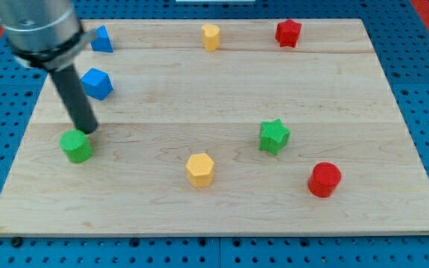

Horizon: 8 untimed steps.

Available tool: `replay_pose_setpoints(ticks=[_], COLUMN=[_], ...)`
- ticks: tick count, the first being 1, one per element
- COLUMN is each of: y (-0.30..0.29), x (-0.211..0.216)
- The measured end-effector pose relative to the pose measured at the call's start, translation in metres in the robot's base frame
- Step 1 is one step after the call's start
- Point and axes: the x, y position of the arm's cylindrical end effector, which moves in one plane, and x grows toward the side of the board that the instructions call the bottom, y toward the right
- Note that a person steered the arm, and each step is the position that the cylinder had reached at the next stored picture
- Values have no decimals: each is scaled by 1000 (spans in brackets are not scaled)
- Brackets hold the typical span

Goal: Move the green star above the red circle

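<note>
Near the board's (222,216) left edge, my tip (88,132) seemingly touches the green cylinder (76,146), well apart from green star (274,136); no claw.

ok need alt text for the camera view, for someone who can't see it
A dark rod reaches down to a wooden board, my tip at the top edge of a green circle at the view's left. The green star sits right of centre, up and left of the red circle; blue, yellow and red blocks lie elsewhere.
</note>
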Motion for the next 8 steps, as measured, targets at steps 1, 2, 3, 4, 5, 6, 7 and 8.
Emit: replay_pose_setpoints(ticks=[1, 2, 3, 4, 5, 6, 7, 8], y=[7, 15, 32, 111, 188, 238, 231, 275], x=[12, 47, 47, 33, 9, 7, 38, 56])
